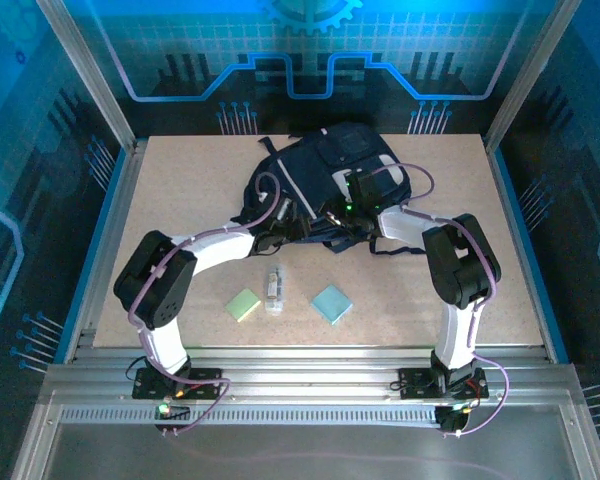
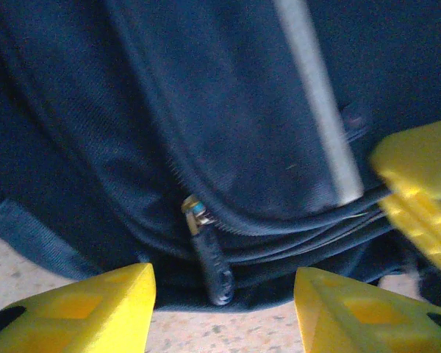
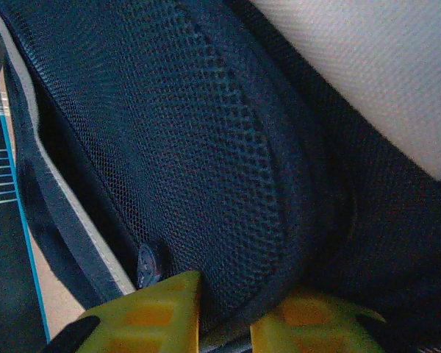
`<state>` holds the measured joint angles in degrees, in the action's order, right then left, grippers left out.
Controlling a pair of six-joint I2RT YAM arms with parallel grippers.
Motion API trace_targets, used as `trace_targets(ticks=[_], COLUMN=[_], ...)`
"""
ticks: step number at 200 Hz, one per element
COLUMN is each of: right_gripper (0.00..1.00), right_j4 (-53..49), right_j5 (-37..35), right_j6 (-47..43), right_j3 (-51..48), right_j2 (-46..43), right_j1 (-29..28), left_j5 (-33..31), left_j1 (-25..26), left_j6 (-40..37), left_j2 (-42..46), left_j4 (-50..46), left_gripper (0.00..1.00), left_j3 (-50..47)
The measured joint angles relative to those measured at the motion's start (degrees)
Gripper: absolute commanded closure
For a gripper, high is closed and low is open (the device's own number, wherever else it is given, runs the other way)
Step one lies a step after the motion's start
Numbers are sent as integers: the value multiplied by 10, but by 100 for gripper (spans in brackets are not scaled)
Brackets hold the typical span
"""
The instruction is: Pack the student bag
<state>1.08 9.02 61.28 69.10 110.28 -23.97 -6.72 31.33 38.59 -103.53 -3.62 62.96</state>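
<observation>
The student bag, dark navy with a pale stripe, lies at the back middle of the table. My left gripper is at its near edge. In the left wrist view its yellow fingers stand open and apart, and a black zipper pull hangs just ahead of the gap, untouched. My right gripper meets the bag from the right. In the right wrist view its fingers are shut on the padded mesh edge of the student bag. One right finger shows in the left wrist view.
On the bare table near the arms lie a pale green block, a small clear bottle and a teal block. Black straps trail off the bag's near right side. Metal frame posts stand around the table.
</observation>
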Motion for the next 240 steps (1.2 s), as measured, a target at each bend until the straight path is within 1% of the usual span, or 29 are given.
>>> trace_targets(ticks=[48,75,97,114,148,165,177,193,215,240], right_gripper=[75,75,75,75,76,76,76,76,77,77], right_j4=[12,29,45,59,80,85,89,93,100,104], right_j5=[6,14,18,21,26,30,35,37,37,37], right_j6=[5,9,9,9,9,13,15,18,17,17], right_j3=[0,0,-5,-15,-27,-28,-28,-29,-33,-34], right_j2=[9,17,20,20,21,24,28,30,30,31], right_j1=[0,0,1,2,4,5,7,8,8,8], left_j5=[-30,-42,-45,-44,-47,-55,-61,-64,-66,-66], left_j1=[11,11,11,11,12,12,12,12,12,11], left_j6=[-14,-31,-48,-58,-73,-78,-83,-86,-85,-74], left_j2=[-14,-52,-74,-73,-61,-56,-56,-58,-72,-90], left_j4=[-23,-57,-95,-99,-111,-111,-111,-117,-123,-123], left_gripper=[46,46,48,49,56,56,56,51,48,48], left_j3=[8,56,99,116,120,120,120,122,130,130])
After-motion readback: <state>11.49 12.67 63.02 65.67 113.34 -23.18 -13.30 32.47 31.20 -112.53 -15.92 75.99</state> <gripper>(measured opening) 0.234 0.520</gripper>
